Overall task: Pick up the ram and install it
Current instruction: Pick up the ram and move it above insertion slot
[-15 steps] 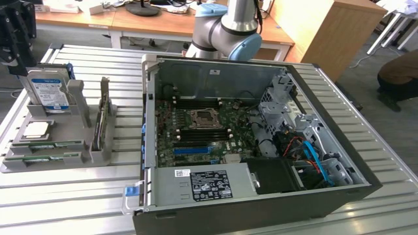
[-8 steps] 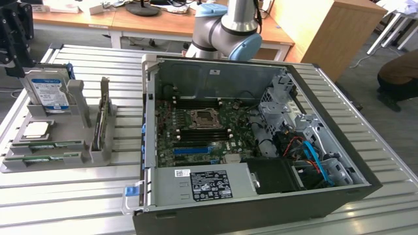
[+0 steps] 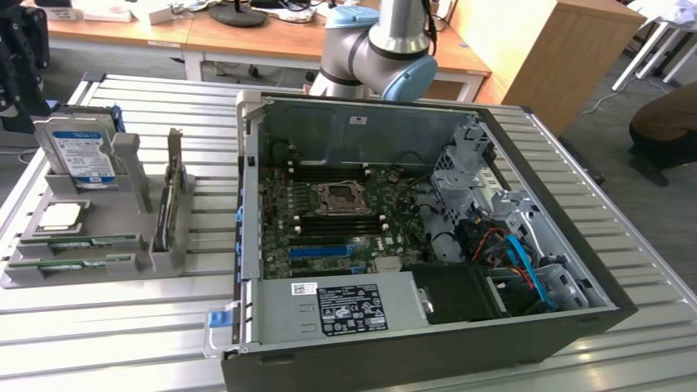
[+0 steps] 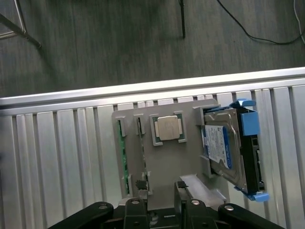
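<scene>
Gripper [image 4: 159, 206] jaws, black and angular, stood open with nothing between them, above the near edge of the grey moulded holder [image 4: 167, 162]. The ram [image 4: 123, 157], 2 thin green boards, sat edge-up in 2 narrow slots of that holder. Beyond it lay 1 square silver processor [image 4: 168, 128] in a recess. Further along, 1 metal hard drive [image 4: 220, 145] stood on edge in a blue bracket [image 4: 248, 121]. A ribbed aluminium table [image 4: 57, 152] carried the holder. An open steel computer case [image 3: 436, 343] lay beside the holder, toward the exterior view's right.
</scene>
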`<state>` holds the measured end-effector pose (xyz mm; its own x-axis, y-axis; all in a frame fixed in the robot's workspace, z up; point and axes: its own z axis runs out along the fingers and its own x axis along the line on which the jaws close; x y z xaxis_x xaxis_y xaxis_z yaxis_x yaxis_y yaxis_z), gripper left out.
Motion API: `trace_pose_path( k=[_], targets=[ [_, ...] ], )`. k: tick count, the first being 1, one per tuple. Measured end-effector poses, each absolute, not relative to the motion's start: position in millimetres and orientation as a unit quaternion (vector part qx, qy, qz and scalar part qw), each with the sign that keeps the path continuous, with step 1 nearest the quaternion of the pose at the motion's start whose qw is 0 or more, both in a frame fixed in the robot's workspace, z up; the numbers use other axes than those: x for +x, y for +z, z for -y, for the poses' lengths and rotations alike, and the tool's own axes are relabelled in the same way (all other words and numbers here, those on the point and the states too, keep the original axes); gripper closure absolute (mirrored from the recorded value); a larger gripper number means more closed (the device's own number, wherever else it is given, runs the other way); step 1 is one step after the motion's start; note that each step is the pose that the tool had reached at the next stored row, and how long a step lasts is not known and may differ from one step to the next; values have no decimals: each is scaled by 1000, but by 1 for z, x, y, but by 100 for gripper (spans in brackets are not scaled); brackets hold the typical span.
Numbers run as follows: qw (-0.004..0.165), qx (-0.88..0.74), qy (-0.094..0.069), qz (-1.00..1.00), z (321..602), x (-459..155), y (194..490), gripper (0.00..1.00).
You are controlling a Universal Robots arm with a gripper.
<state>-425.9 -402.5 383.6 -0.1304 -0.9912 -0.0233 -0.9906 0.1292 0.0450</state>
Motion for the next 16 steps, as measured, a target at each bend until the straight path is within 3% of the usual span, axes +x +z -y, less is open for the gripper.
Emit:
trace_pose_path(
  k=[16],
  targets=[
    [6, 669, -24, 743, 403, -426, 383, 64]
  ],
)
